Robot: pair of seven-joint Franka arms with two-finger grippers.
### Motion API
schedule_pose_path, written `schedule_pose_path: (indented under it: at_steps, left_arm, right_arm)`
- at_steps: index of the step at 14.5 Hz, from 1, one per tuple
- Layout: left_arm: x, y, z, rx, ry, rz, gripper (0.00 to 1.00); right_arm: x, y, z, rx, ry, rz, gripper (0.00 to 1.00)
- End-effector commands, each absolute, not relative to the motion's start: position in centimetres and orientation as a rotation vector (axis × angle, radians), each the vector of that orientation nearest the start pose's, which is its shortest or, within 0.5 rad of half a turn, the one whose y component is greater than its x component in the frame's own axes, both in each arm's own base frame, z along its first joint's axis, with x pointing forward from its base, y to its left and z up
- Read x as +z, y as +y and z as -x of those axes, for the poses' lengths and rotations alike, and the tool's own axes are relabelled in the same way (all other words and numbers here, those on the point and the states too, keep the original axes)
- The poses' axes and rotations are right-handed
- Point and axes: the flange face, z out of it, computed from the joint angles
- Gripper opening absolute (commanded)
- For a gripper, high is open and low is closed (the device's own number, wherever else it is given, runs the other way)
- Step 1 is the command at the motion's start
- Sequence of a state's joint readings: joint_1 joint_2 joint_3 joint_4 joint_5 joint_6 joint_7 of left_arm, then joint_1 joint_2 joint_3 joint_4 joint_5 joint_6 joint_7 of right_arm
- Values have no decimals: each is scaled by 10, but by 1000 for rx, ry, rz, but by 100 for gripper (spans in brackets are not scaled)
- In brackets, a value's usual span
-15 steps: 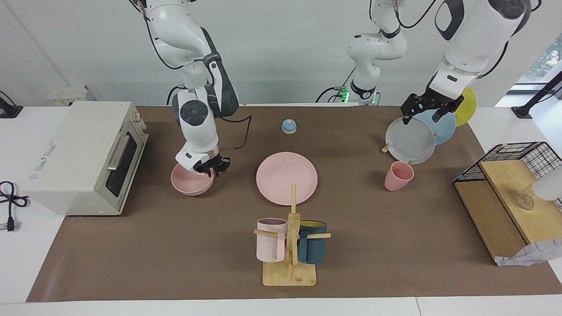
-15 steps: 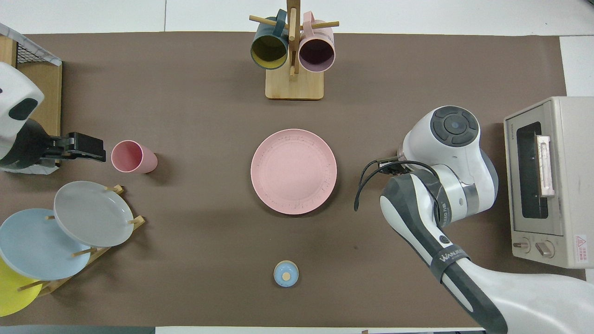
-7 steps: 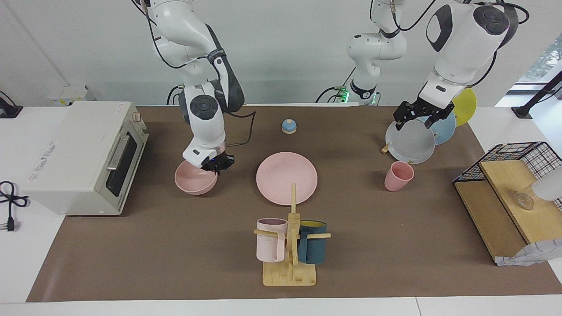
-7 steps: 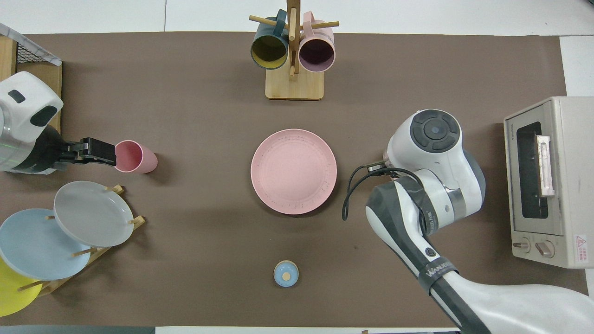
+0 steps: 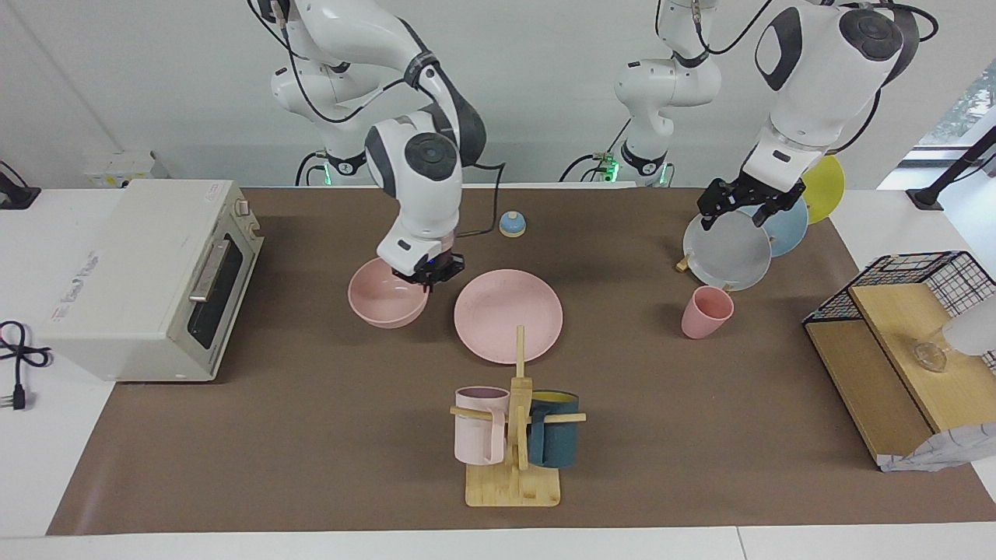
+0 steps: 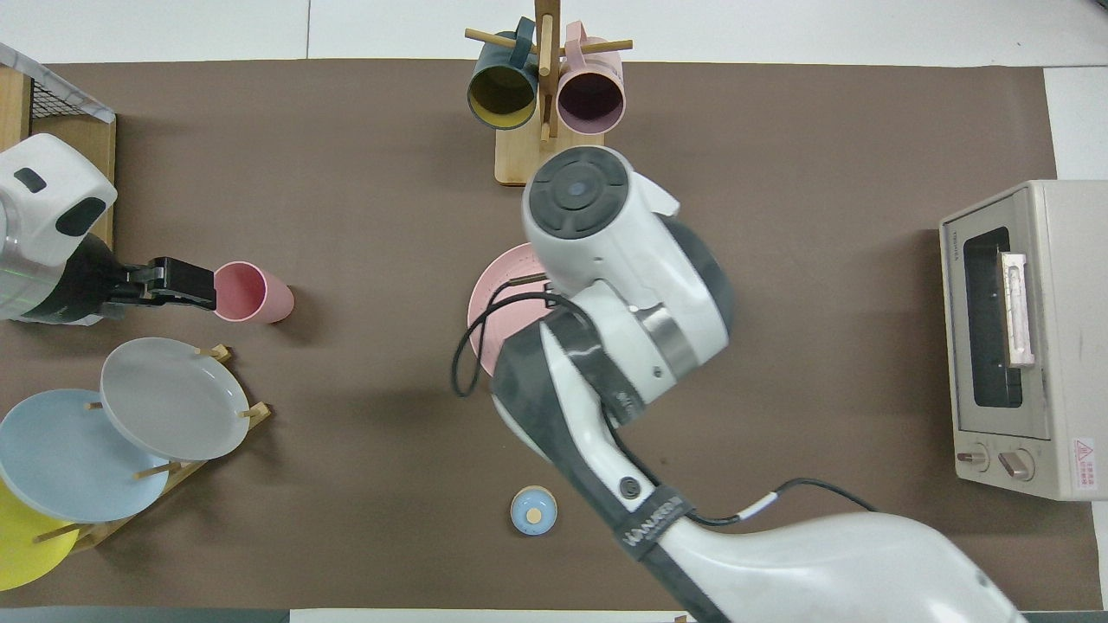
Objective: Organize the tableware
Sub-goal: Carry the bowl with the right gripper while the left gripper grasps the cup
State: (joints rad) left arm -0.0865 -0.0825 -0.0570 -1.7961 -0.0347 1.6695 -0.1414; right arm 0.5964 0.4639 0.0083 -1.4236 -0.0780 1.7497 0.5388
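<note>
1. Two grippers to watch: my right gripper (image 5: 426, 274) is clamped on the rim of the pink bowl (image 5: 386, 292), at the edge toward the pink plate (image 5: 508, 315); the bowl hangs tilted, and I judge it clear of the mat
2. Main worry: a one-sided rim pinch lets the bowl swing or slip, and its low side could clip the plate's edge as I carry it across
3. My left gripper (image 5: 739, 204) hovers near the pink cup by the rack; whether its jaws are apart or together I cannot tell
4. That arm waits near the pink cup (image 5: 706, 311), which stands just beside the rack, farther from the robots; a careless descent could knock it over
5. Open mat lies between plate and cup, and between bowl and toaster oven (image 5: 148, 276)
6. Tight spot: the mug tree (image 5: 515, 435) stands near the plate, farther from the robots, its post overlapping the rim in the facing view
</note>
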Motion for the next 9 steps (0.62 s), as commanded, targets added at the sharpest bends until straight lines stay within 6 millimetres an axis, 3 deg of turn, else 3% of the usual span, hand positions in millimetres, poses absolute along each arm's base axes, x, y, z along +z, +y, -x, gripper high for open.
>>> schedule_pose_path:
  at_steps: [1, 4, 6, 7, 9]
  left_arm:
    - [546, -83, -541, 81, -20, 3160, 100]
    - [487, -88, -575, 94, -21, 3166, 100]
    - [455, -89, -586, 80, -20, 3169, 100]
    - [442, -89, -589, 76, -19, 3170, 100]
    - [431, -86, -586, 95, -31, 3169, 100]
  right_arm:
    - [404, 433, -568, 56, -51, 3258, 0]
    - [393, 464, -548, 50, -30, 3235, 0]
    - [378, 476, -545, 25, -33, 3228, 0]
    - [366, 484, -542, 19, -10, 3226, 0]
    - [363, 484, -544, 15, 5, 3215, 0]
